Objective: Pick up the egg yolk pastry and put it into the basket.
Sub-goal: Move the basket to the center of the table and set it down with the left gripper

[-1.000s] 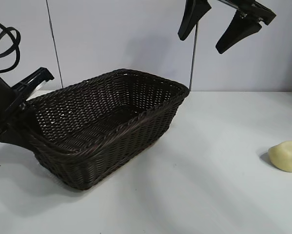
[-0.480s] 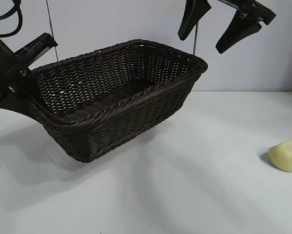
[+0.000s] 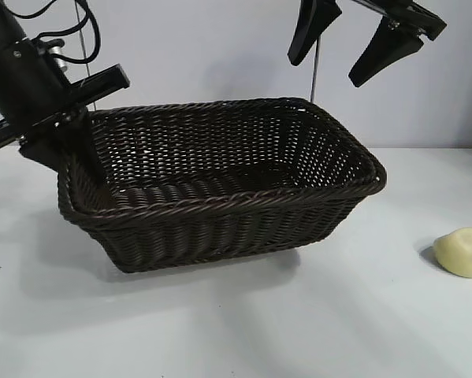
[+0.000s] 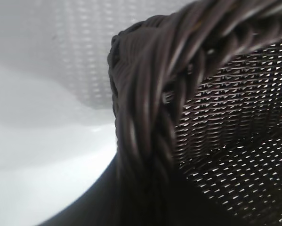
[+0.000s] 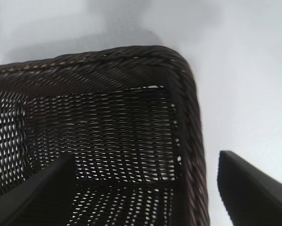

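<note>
basket gripped by one rim corner, pastry sitting far off

the left gripper [image 3: 76, 134] is clamping narrowly on the braided rim at the left end of the large rectangular dark brown woven wicker basket [image 3: 243, 228], which is being held up long side on above the pale grey table [image 3: 220, 331]. the right gripper [image 3: 344, 49] is hanging above the basket's far right corner with its black fingers spread wide and holding nothing. the small pale yellow dome-shaped egg yolk pastry [image 3: 462, 252] is lying on the table near the right edge, well apart from the basket and not yet picked up.

risks, as a judgement: the grip is catching only one corner of a wide basket, so the wicker is likely to twist or slide out of the jaws. the basket's right end is sitting just under the open right gripper, so a descent could be striking the rim. the rounded pastry may be rolling away if one finger is touching it first.
</note>
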Motion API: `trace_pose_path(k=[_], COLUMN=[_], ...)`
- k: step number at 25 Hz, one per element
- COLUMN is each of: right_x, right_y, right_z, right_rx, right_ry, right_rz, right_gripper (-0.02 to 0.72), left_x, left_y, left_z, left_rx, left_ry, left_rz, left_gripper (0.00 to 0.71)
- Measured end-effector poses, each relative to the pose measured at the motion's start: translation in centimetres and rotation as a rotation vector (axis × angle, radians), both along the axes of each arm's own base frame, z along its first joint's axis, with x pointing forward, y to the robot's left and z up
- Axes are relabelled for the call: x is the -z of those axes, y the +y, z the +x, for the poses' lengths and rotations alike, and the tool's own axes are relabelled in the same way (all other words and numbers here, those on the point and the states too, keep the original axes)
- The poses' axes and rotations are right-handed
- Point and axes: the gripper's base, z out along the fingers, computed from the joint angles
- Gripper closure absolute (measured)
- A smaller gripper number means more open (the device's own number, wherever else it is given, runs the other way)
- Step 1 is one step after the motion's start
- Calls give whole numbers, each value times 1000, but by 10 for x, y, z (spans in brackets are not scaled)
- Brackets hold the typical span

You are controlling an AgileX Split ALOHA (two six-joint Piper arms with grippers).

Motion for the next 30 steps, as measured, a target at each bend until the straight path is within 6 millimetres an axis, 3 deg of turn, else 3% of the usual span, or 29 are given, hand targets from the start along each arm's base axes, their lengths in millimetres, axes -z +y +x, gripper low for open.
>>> trace_pose_path(k=[5,10,15,21,30], right_x=[0,0,0,0,0], right_y=[0,0,0,0,0], right_z=[0,0,0,0,0], right_rx=[0,0,0,0,0], right_ry=[0,0,0,0,0], right_rz=[0,0,0,0,0], right_gripper=[114,114,114,114,114], left_x=[2,8,18,40,57], left_y=[-1,12,20,19,17], left_z=[15,24,29,32,35], left_rx=[71,52,36,55,44], left_ry=[-34,-34,-14,25,47], left_rz=[-4,-1,5,11,-3], left_gripper=[613,613,613,613,613])
